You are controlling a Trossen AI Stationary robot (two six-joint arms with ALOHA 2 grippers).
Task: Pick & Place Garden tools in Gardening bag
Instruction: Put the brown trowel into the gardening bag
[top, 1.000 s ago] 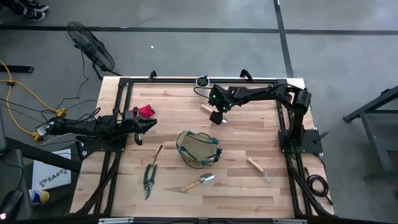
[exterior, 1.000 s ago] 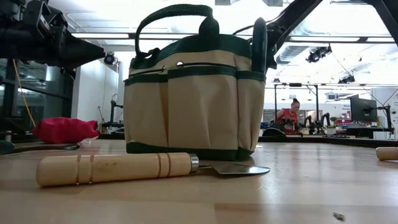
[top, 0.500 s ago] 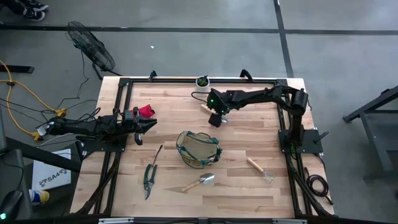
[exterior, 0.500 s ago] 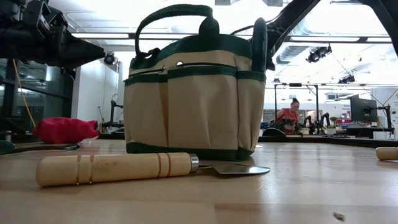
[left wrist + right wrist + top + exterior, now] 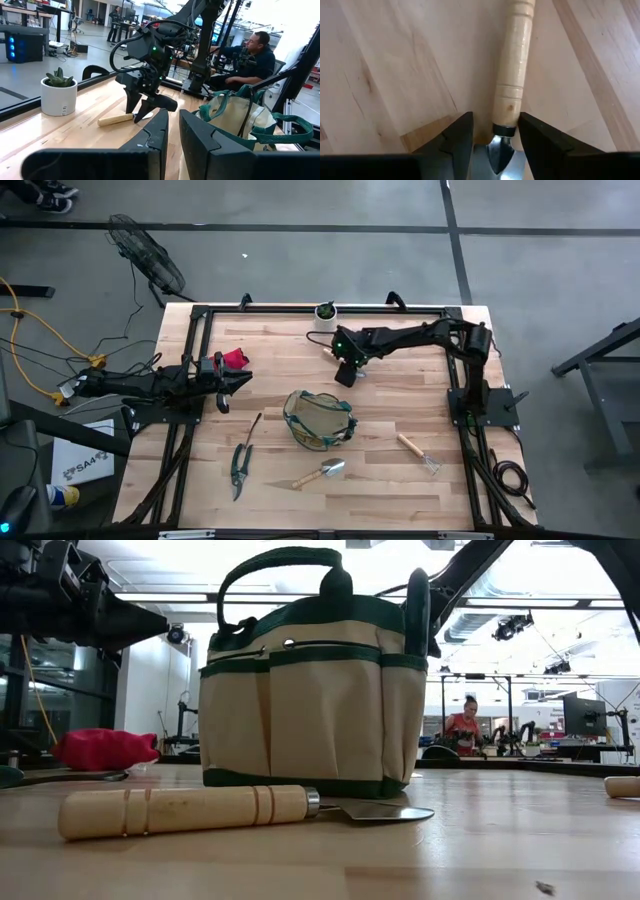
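Note:
The tan gardening bag [image 5: 320,420] with green trim stands upright mid-table, its mouth open. My right gripper [image 5: 344,372] is open, low over a wooden-handled trowel [image 5: 330,353] lying flat behind the bag. Its fingers stand either side of the handle's metal collar [image 5: 504,131]. My left gripper [image 5: 238,383] is shut and empty, held above the table's left side beside the red item [image 5: 235,358]. Pruning shears [image 5: 240,465], a second trowel [image 5: 320,472] and a fork lie flat on the near half. My right gripper comes from above, pointing down, with its fingers [image 5: 462,137] across the trowel where the wooden handle meets the blade. The trowel lies flat on the table. I cannot tell whether the fingers touch it.
A small white pot [image 5: 326,312] with a green plant stands at the far edge, just beyond the right gripper. A black frame runs round the table. People sit in the room beyond [image 5: 252,50]. There is bare wood at the far left and right of the bag.
My right gripper has gone a little toward the table's left edge and down over the trowel's handle. The trowel has stayed where it was.

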